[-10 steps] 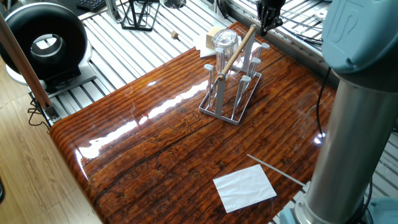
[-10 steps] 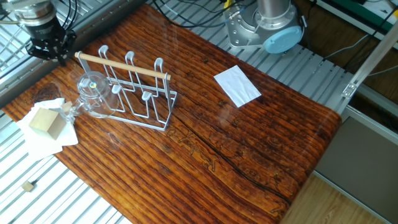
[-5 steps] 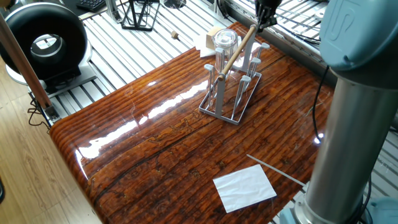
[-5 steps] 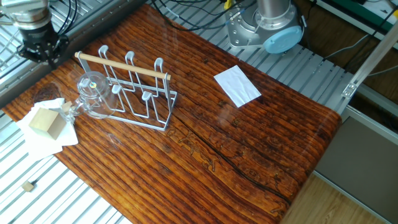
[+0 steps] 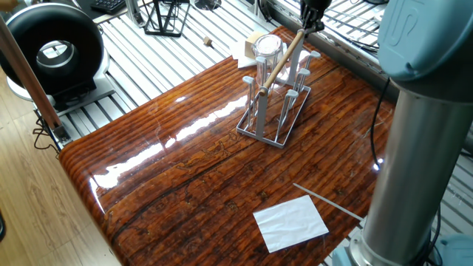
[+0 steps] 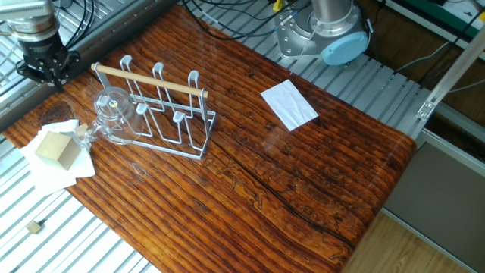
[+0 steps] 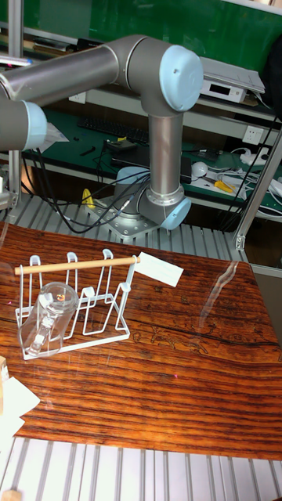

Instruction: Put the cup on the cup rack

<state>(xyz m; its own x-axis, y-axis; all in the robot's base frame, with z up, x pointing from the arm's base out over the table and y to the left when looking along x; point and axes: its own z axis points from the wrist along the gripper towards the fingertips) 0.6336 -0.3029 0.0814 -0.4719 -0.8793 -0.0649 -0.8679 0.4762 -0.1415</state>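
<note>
The cup (image 6: 114, 115) sits tilted on a peg at the left end of the rack (image 6: 163, 114), mouth down toward the base, its thick bottom facing up and out. In the tall view it leans over the rack's left corner, under the wooden rod (image 7: 77, 264). It looks seated, so the placing seems done.

The claw (image 6: 45, 67) hangs apart from the cup, just past the rod's far-left end and above the surface (image 6: 250, 174). It carries nothing, but the fingers read as one dark cluster, so whether they stand apart or together I cannot tell.

As for handling: clear glass, so stiff, smooth and likely slippery between metal fingers, and breakable if knocked against the wire. The thick base would make it bottom-heavy, which on a peg puts the weight high. A hold across the side wall near the middle looks safest; the rim is thinner.

The cup is empty apart from the peg inside it. The rack's other pegs are bare. Left of the rack, a pale block (image 6: 54, 146) lies on a white sheet (image 6: 42, 171); another white sheet (image 6: 289, 104) lies well apart on the right.
</note>
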